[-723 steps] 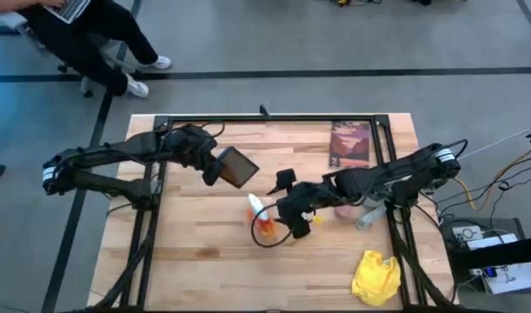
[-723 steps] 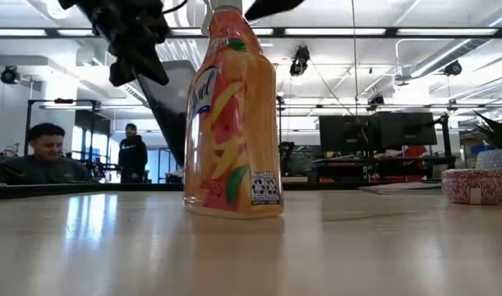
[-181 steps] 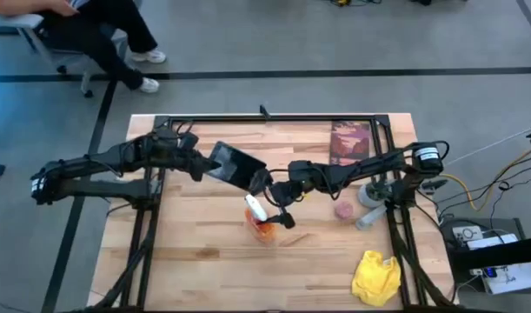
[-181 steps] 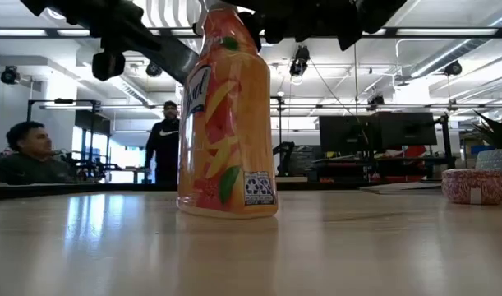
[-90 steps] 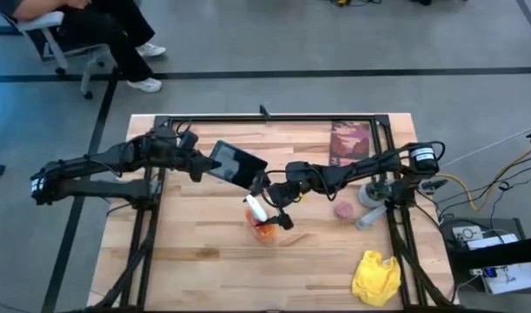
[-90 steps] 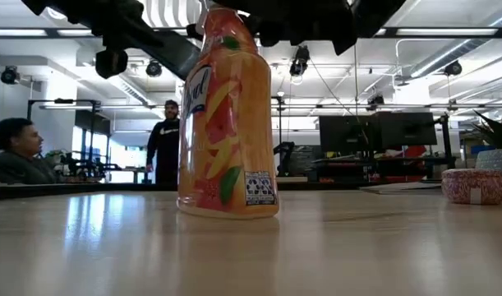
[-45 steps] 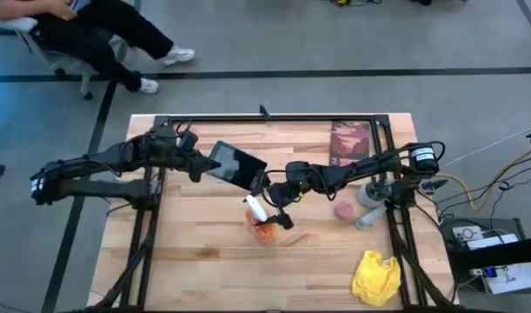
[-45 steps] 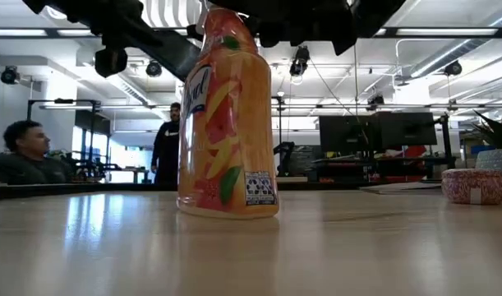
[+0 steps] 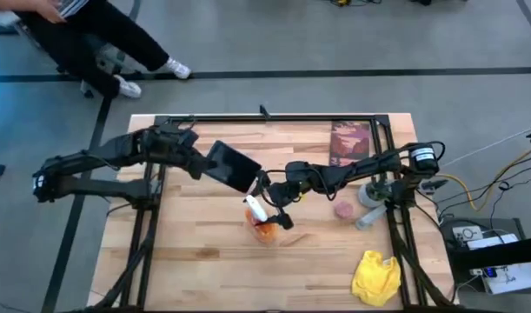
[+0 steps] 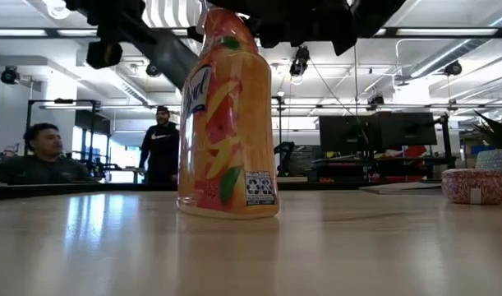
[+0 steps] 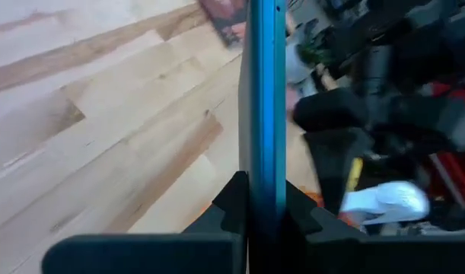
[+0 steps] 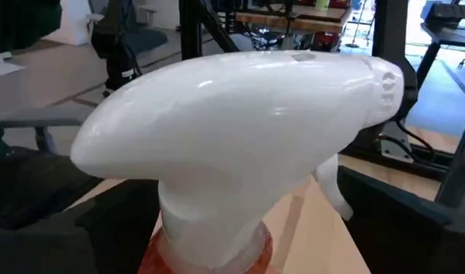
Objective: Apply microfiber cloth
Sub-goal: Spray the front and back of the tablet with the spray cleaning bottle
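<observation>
Microfiber cloth (image 9: 375, 277) lies crumpled at the tabletop's (image 9: 195, 261) near right corner, untouched. Left gripper (image 9: 202, 165) has its jaws clamped on the tablet (image 9: 233, 165); right gripper (image 9: 274, 207) straddles the spray bottle (image 9: 262, 221), jaws' closure unclear. Free the right arm, then pinch the cloth's middle.

Both arms were dark, jointed tubes. The left arm (image 9: 100, 161), at the frame's left, carried black cables along its links. The right arm (image 9: 369, 169), at the frame's right, bore a round white-ringed joint (image 9: 426, 157) near its base, with cables trailing beside it.
</observation>
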Robot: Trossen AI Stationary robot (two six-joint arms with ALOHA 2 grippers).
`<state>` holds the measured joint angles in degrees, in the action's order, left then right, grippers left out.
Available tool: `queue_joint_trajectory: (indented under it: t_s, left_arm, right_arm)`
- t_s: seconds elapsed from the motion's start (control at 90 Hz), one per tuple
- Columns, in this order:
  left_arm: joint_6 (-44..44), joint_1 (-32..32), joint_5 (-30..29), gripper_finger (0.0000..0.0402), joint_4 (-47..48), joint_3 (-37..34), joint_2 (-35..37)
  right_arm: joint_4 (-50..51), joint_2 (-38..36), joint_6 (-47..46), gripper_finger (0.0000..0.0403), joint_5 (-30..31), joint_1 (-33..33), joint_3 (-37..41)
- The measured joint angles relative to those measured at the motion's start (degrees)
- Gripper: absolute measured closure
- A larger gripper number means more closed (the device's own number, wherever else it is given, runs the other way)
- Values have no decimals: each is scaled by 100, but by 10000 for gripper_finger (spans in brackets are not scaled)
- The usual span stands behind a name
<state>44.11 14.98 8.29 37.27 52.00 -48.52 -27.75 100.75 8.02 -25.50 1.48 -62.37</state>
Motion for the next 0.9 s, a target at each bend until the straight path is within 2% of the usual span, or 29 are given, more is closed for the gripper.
queue_joint_trajectory:
  t_s: [0.256,0.644,0.9]
  left_arm:
    - [-253,-4,127,390,-22,152,-11]
    - [-293,-20,109,390,123,195,59]
    - [-428,-31,142,390,132,263,90]
  right_arm:
    - [0,0,52,53,2,0,0]
    - [-11,-11,-30,106,-4,0,0]
    - [-11,-11,-106,111,-2,0,0]
